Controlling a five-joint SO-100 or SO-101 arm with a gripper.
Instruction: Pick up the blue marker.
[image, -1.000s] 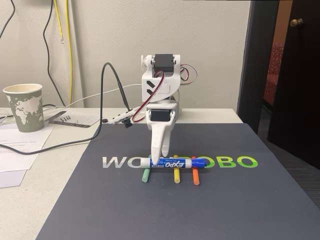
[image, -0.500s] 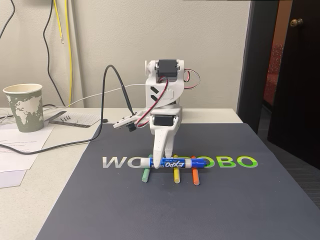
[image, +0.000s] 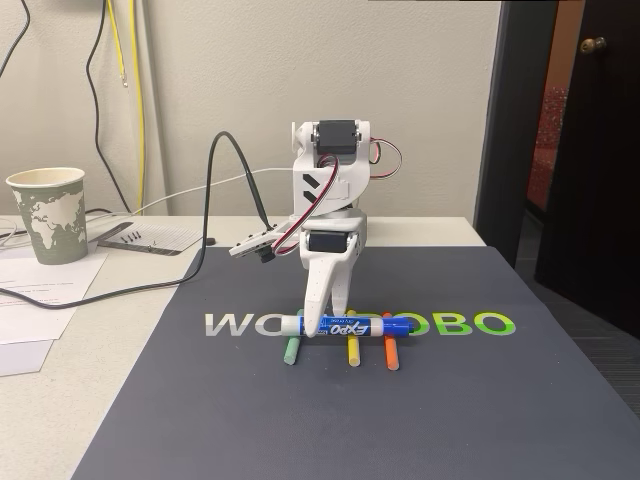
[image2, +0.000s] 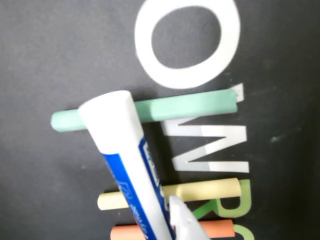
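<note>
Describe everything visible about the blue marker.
The blue marker is a thick Expo dry-erase pen: white barrel that looks like plastic, blue label with white lettering, blue at its right end in the fixed view, white at the other. It lies level across the green stick, yellow stick and orange stick on the dark mat. The end effector meets it near the white end; its grip cannot be judged.

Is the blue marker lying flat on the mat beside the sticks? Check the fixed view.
No: the blue marker lies crosswise on top of the green stick, yellow stick and orange stick.
</note>
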